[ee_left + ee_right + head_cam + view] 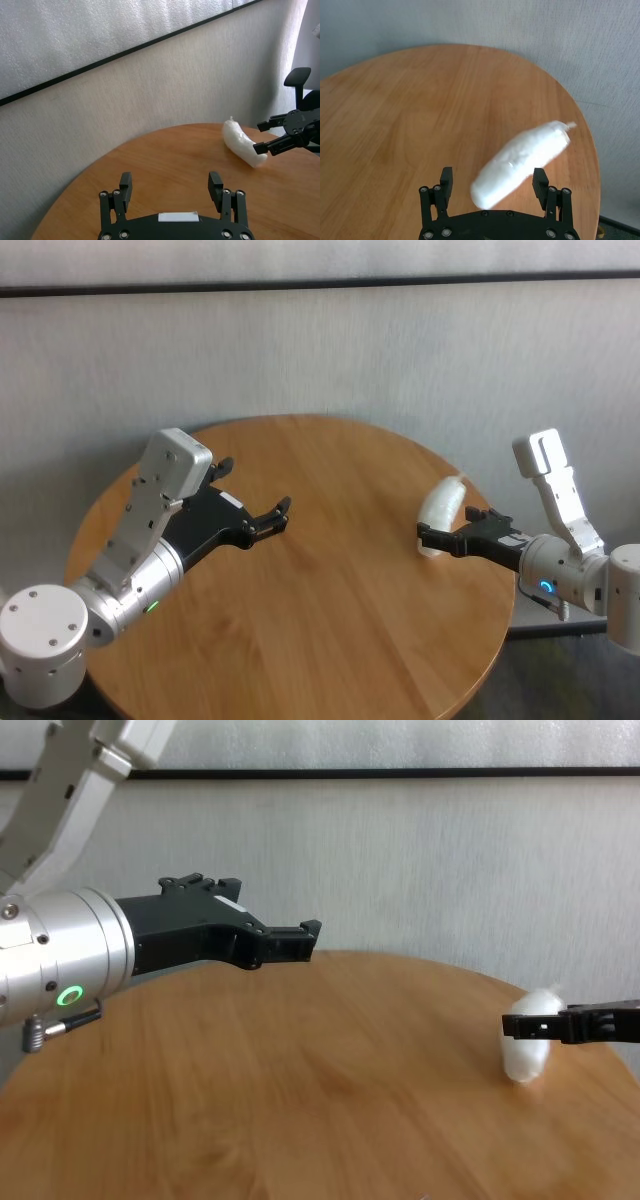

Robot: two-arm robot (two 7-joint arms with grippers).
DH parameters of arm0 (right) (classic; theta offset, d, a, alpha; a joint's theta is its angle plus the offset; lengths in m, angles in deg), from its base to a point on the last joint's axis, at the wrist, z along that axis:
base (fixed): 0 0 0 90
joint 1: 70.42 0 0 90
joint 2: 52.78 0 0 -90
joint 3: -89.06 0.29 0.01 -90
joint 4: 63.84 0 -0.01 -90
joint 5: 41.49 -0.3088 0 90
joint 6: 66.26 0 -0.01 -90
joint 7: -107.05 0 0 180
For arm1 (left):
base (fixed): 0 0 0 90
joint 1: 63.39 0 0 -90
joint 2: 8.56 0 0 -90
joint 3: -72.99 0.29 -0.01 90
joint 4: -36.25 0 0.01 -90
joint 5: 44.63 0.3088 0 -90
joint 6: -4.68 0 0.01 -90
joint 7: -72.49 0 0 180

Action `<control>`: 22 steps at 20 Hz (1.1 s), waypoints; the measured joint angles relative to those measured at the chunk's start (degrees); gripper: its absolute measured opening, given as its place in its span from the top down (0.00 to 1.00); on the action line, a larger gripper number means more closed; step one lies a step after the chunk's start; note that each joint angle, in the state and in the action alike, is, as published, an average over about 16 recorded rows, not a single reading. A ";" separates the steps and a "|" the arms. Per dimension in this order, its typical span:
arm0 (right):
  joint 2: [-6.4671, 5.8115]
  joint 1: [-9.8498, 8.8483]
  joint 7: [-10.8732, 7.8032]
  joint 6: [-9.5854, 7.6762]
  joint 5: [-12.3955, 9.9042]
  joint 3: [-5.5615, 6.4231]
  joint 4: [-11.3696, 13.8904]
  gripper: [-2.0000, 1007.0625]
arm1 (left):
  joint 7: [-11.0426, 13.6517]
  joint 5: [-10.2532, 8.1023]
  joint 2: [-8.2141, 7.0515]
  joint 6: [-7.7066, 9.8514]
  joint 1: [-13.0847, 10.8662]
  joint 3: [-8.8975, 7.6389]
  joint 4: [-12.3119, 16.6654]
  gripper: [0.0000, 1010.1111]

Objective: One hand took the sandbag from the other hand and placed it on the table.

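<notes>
right hand [432,537], the one with the blue-cyan ring light, hung low over the right side of the tabletop [330,610] with its fingers spread wide. the sandbag [441,515] sat between those fingers, apparently no longer clamped. in the right wrist view the sandbag [522,161] looked smeared, as though dropping or settling, with its twisted tip pointing away from the hand [492,182] toward the tabletop's far right edge. from the left wrist view it seemed to lie on the wood [165,160], its near end just beside one black fingertip [260,148], though i could not tell whether they touched.

left hand [277,515], with the green light, hovered above the left part of the tabletop, well apart from the sandbag, fingers wide and holding nothing.

the step in hand looked like the release and clearing away. to do it well, the right hand would best keep its fingers fully apart and draw straight back along its own line, or lift, so neither finger drags the soft bag. the sandbag lay near the rim, so a sideways nudge could roll it off; any retreat should avoid sweeping outward. the left hand could just as well stay parked.
</notes>
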 joint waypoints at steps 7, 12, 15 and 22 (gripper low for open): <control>-0.01 0.00 0.02 0.04 -0.03 0.00 0.03 0.00 | 0.00 0.00 0.00 0.00 0.00 0.00 0.00 0.01; -0.02 -0.06 0.06 0.22 0.04 0.00 0.17 0.00 | 0.00 0.00 0.00 0.00 0.00 0.00 0.00 0.01; -0.07 -0.30 0.20 0.84 0.43 0.02 0.66 0.00 | 0.00 0.00 0.00 0.00 0.00 0.00 0.00 0.01; -0.23 -1.32 0.54 4.09 2.64 0.01 2.87 0.00 | 0.00 0.00 0.00 0.00 0.00 0.00 0.00 0.01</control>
